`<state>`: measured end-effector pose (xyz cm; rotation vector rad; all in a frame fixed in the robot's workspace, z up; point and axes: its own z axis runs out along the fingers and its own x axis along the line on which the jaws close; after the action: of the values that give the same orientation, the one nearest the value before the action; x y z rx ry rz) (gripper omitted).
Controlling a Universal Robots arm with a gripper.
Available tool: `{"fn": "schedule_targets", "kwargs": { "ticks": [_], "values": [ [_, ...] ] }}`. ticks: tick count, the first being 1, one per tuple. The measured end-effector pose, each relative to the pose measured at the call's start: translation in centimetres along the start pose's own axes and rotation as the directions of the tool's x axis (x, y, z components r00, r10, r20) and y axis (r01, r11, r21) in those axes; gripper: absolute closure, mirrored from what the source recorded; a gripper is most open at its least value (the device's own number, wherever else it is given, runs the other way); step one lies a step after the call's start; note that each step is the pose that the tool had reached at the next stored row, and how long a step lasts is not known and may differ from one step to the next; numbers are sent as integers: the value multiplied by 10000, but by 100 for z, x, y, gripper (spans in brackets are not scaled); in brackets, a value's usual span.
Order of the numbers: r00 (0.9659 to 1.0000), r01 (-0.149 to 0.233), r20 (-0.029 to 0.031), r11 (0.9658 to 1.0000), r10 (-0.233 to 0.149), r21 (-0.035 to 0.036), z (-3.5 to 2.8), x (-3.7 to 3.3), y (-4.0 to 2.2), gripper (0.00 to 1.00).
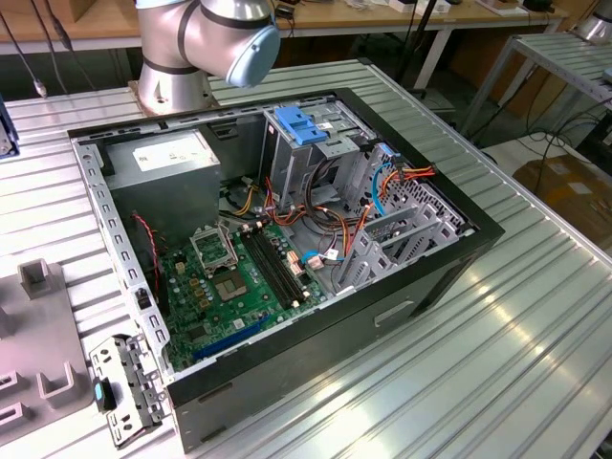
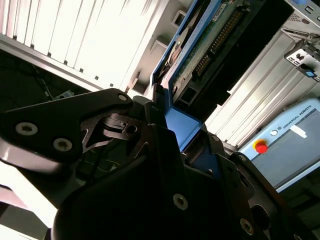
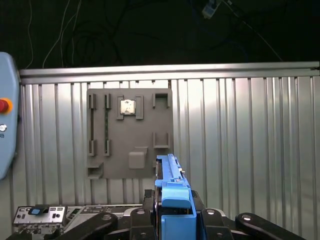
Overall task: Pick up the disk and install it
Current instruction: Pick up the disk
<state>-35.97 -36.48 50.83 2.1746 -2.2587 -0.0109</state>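
Observation:
My gripper (image 3: 172, 212) is shut on the disk (image 3: 169, 182), which stands edge-on between the black fingers, its light-blue side rail facing the camera in the first wrist view. The second wrist view has the same disk (image 2: 210, 42) reaching away from my gripper (image 2: 175, 145), showing its circuit-board side, a row of connector pins and the blue rail. I hold it in the air above the ribbed metal table (image 3: 250, 130). The open computer case (image 1: 459, 253) lies on its side in the exterior view, beside the arm's base (image 1: 177, 81).
Inside the case are a metal drive cage with a blue latch (image 1: 300, 125), a grey power-supply box (image 1: 167, 153), a green motherboard (image 1: 234, 277) and loose cables. A grey fixture plate (image 3: 130, 132), a small metal bracket (image 3: 40, 215) and a pendant with a red button (image 3: 4, 106) lie on the table.

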Motion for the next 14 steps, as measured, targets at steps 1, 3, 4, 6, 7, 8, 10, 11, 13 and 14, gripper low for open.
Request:
{"fn": "schedule_targets", "kwargs": {
  "ticks": [1,3,4,6,7,8,10,11,13,14],
  "values": [
    [10000,0,0,10000,0,0,0,-1,-26,63],
    [10000,0,0,10000,0,0,0,-2,-58,63],
    [10000,0,0,10000,0,0,0,-3,-82,63],
    [10000,1,0,10000,-1,0,-1,-5,-127,63],
    [10000,0,0,10000,0,1,-1,-5,-143,63],
    [10000,0,0,10000,0,0,-1,-6,-161,63],
    [10000,0,0,10000,0,0,-2,-8,-216,63],
    [10000,0,0,10000,0,0,-2,-9,-233,63],
    [10000,-1,0,10000,1,0,-2,-11,-277,63],
    [10000,0,0,10000,0,0,-3,-12,-308,63]
  ]
}}
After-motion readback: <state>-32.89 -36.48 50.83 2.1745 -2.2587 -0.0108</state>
